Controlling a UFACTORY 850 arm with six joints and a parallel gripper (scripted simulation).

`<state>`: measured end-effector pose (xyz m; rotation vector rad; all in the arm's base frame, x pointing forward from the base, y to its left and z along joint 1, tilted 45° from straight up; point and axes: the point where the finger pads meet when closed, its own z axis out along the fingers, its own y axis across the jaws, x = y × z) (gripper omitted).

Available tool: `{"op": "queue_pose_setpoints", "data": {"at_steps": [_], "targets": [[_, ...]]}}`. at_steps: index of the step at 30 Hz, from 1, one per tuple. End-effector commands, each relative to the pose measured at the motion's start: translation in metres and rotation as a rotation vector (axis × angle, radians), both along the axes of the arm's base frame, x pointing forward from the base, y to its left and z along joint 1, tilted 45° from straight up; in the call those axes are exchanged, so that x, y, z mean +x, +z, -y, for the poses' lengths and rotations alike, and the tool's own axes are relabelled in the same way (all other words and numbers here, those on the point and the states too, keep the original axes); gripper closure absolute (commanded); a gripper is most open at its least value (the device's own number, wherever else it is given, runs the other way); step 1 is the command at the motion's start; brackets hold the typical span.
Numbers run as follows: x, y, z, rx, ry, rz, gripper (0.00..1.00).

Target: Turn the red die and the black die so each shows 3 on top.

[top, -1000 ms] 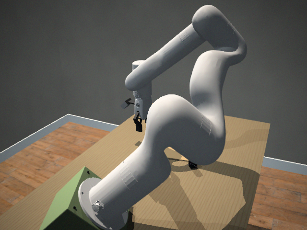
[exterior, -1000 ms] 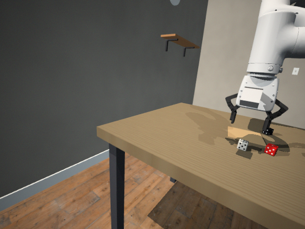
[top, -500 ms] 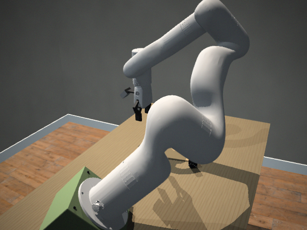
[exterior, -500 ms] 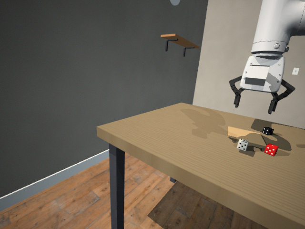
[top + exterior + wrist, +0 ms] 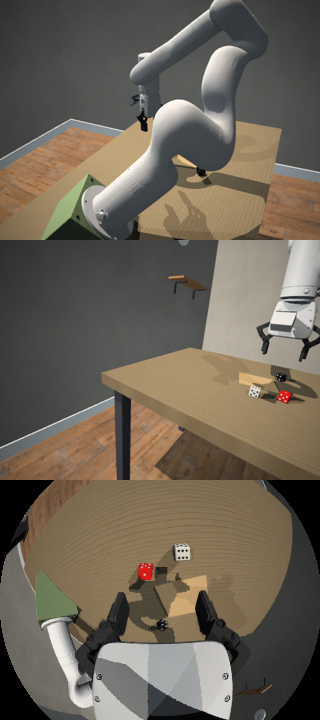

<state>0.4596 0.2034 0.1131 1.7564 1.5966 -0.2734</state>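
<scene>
Operator: Where are the task dice placed relative to the claw (image 5: 149,122) (image 5: 282,356) (image 5: 162,600)?

Technician: Both are below it. In the wrist view, the black die (image 5: 200,171) (image 5: 280,377) (image 5: 162,625) is seen between the fingers, toward the housing; the red die (image 5: 284,396) (image 5: 145,571) is seen beyond the fingertips, left of centre.

Operator: Claw state?

Technician: Spread wide — nothing is gripped. No long axis is offered by a cube; the pads should be aligned to opposite faces before descent.

Operator: Containers?

Technician: None is seen. The mat (image 5: 184,160) (image 5: 254,379) (image 5: 190,600) is below the claw, right of centre in the wrist view — both dice are seen off it.

Pincer (image 5: 153,124) (image 5: 282,357) (image 5: 162,611) now higher above the table (image 5: 248,206) (image 5: 165,379) (image 5: 200,525) than before
</scene>
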Motion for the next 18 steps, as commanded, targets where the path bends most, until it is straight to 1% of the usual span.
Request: {"op": "queue_pose_setpoints", "data": {"at_steps": [1,2,5,6,18], "targets": [[-0.029,0.005,0.019,0.038,-0.056,0.074,0.00],[-0.038,0.005,0.026,0.048,-0.078,0.093,0.00],[-0.038,0.005,0.026,0.048,-0.078,0.093,0.00],[-0.043,0.006,0.030,0.053,-0.088,0.101,0.00],[-0.044,0.006,0.030,0.053,-0.090,0.103,0.00]]}}
